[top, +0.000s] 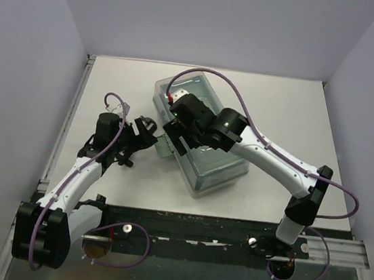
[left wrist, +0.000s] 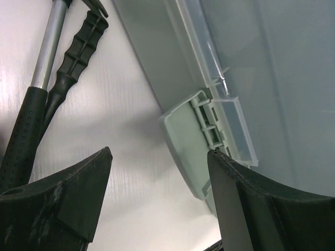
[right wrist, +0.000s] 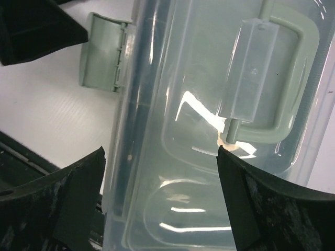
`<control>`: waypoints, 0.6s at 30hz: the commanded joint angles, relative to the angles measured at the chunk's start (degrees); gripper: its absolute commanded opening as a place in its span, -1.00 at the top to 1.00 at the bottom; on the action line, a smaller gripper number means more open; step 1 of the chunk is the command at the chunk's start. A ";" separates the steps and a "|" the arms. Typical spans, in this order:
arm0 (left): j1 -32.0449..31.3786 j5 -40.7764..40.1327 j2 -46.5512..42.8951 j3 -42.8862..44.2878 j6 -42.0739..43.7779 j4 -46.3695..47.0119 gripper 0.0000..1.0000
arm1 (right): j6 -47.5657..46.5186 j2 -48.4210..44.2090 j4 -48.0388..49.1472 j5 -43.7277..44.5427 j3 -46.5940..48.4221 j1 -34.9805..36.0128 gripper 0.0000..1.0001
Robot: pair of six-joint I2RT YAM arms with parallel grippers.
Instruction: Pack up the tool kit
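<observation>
The tool kit (top: pixel 218 168) is a translucent box with a translucent lid, lying slantwise in the middle of the table. Its lid is down, and the top handle (right wrist: pixel 293 78) shows in the right wrist view. A green side latch (left wrist: pixel 183 141) sticks out from the box's left edge. My right gripper (right wrist: pixel 161 149) hovers open over the lid with nothing between its fingers. My left gripper (left wrist: pixel 159 151) is open just beside the latch, its right finger (left wrist: pixel 251 204) close against the latch and box edge. In the top view the left gripper (top: pixel 148 134) sits at the box's left side.
A hammer with a metal shaft and black grip (left wrist: pixel 47 47) and a black ribbed handle (left wrist: pixel 78 47) lie on the white table left of the box. White walls enclose the table (top: pixel 279 110). A black rail (top: pixel 197 226) runs along the near edge.
</observation>
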 commanded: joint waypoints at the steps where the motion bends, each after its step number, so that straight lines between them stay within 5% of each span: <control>1: -0.32 1.75 0.05 -2.12 -0.93 3.60 -0.67 | 0.13 5.37 -4.43 11.46 3.68 1.41 -0.89; 18: -0.32 3.07 2.86 -2.48 -0.23 5.71 -0.63 | -8.84 13.55 -3.20 27.29 7.47 2.11 -1.00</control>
